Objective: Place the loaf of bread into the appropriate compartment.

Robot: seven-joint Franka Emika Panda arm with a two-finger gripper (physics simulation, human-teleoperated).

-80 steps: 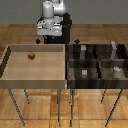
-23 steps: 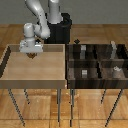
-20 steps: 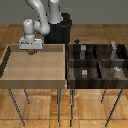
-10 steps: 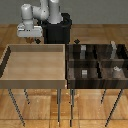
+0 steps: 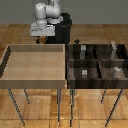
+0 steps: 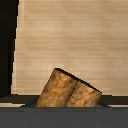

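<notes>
Wooden floor under both benches; our pincer (image 5: 42,41) is pinching the loaf of bread (image 6: 68,91), carrying toward the compartments (image 5: 98,64).

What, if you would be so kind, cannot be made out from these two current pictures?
- Claw, exterior view: fingers too small and blurred to tell open from shut.
- Loaf of bread, wrist view: lower part cut off by a dark band; any grip on it is hidden.
- Compartment tray, exterior view: small grey blocks too blurred to identify.
</notes>
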